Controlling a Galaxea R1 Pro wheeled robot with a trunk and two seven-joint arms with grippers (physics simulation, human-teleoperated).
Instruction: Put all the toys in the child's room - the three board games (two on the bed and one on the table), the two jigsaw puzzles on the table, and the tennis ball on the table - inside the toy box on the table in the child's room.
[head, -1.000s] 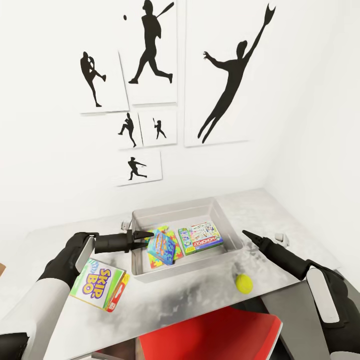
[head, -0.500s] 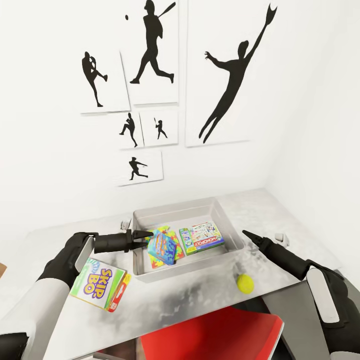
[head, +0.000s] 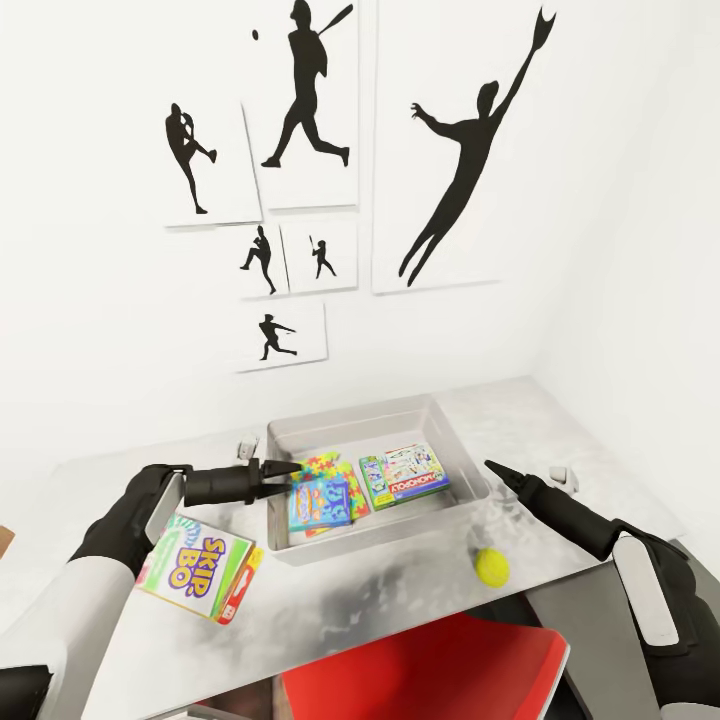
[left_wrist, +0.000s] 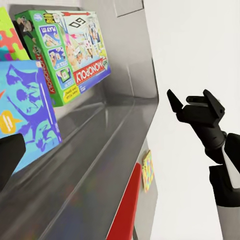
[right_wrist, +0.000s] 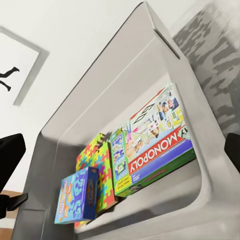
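The light-grey toy box (head: 352, 418) stands mid-table. Inside it lie the green-white Monopoly board game (head: 404, 475), a light-blue board game (head: 320, 503) and, under that, a jigsaw puzzle (head: 322, 466). My left gripper (head: 291, 467) hovers at the box's left rim, open, just left of the light-blue game (left_wrist: 25, 115); both of its fingers (left_wrist: 9, 156) show in the left wrist view. The SKIP BO game (head: 196, 565) lies on the table (head: 390, 585) under my left forearm. The tennis ball (head: 489, 567) rests in front of the box's right corner. My right gripper (head: 494, 468) is open, empty, right of the box.
A red chair (head: 420, 670) is pushed in at the table's front edge. Small grey fittings (head: 563, 478) sit on the table near the right wall. White walls with baseball silhouettes close off the back and the right side.
The light-blue game, tilted at my left fingertips before, now lies flat in the toy box. My left gripper has let it go and drawn back slightly. The right arm is still.
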